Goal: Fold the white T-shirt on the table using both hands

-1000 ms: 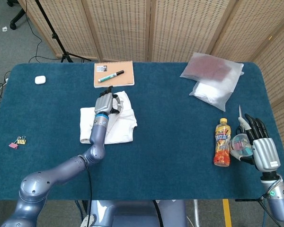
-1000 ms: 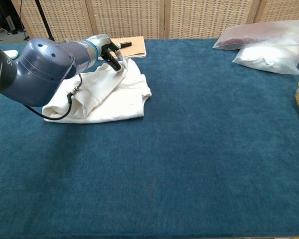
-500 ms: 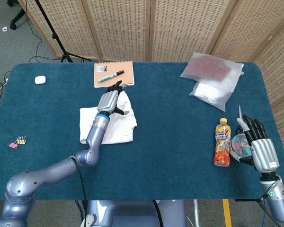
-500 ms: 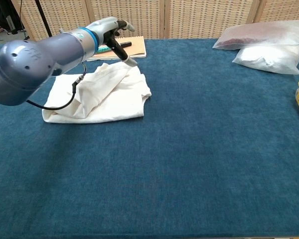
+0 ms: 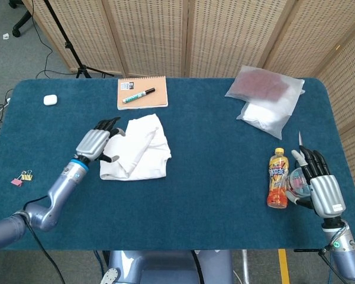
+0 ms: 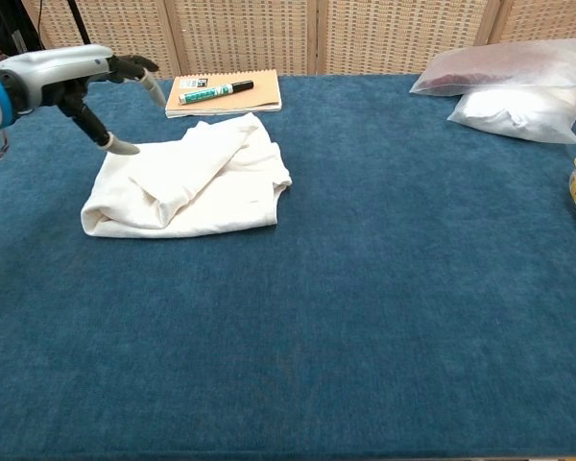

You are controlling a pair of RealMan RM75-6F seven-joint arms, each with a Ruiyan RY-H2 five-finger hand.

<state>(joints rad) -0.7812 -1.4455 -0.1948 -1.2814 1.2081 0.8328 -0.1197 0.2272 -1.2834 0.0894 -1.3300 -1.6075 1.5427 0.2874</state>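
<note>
White T-shirt (image 5: pixel 139 148) lies bunched on the blue table (image 5: pixel 213 177), just right of the left hand (image 5: pixel 96 142). That hand's fingers are spread, holding nothing. The right hand (image 5: pixel 316 186), also spread, sits well apart.

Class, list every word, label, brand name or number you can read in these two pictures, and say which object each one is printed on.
No text can be read with certainty.
Orange drink bottle: colourful label with lettering, too blurred to read.
Green marker pen on the tan spiral notebook: white label with print, too small to read.
Small label on the notebook's cover, above the marker: too small to read.
</note>
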